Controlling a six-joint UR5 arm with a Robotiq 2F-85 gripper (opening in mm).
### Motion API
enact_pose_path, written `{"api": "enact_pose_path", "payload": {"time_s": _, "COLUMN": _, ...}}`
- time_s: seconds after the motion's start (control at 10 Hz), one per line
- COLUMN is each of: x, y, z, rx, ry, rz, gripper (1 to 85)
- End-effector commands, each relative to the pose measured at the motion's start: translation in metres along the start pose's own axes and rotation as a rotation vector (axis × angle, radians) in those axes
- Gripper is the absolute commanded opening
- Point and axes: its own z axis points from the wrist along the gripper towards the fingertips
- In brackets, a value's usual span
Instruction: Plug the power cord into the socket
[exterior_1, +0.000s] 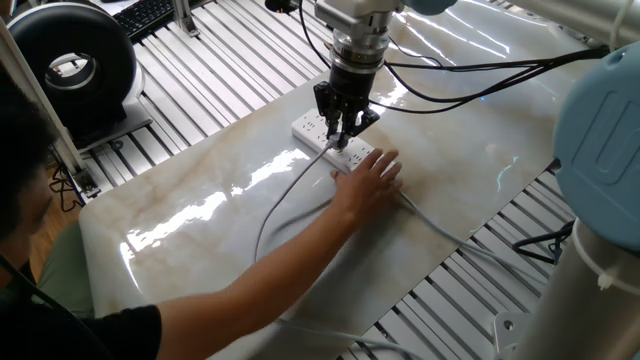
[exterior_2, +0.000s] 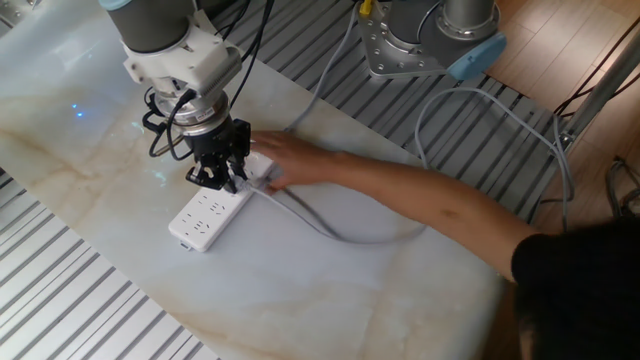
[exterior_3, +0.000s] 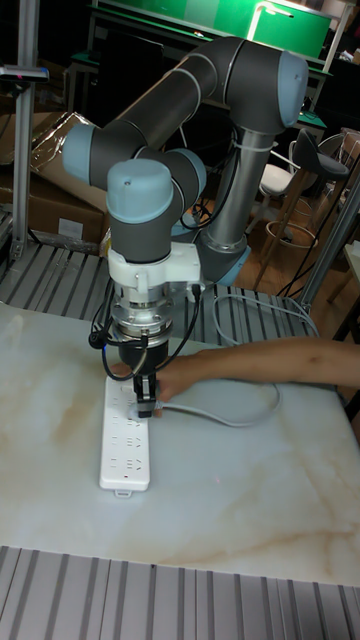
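- Pale marble-patterned table top (exterior_1: 200, 215) is lying over a ribbed metal bench, and the socket (exterior_2: 205, 215), a white strip, is resting flat on it.
- A person's hand (exterior_1: 368, 178) is covering one end of the socket in one fixed view, so the switch end and the strip's own grey cable start are hidden there.
- The gripper (exterior_1: 341, 133) is standing upright over the socket, its fingers closed around the small plug of the power cord (exterior_1: 285, 195); the prongs are too small to make out.
- Whether the plug is fully seated cannot be told.
- The socket's long axis is running diagonally across the table; in the tall fixed view it is pointing toward the camera.
- The power cord is trailing from the plug along the table in a loose curve, under the person's forearm (exterior_2: 420, 200).
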Motion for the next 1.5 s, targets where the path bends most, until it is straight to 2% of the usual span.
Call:
{"api": "enact_pose_path", "payload": {"time_s": 0.0, "x": -0.0020, "y": -0.0031, "z": -0.0006, "rx": 0.008, "ry": -0.012, "rz": -0.001, "gripper": 1.0}}
{"api": "enact_pose_path", "payload": {"time_s": 1.4, "x": -0.0026, "y": -0.0037, "z": -0.0026, "rx": 0.009, "ry": -0.032, "rz": -0.029, "gripper": 1.0}}
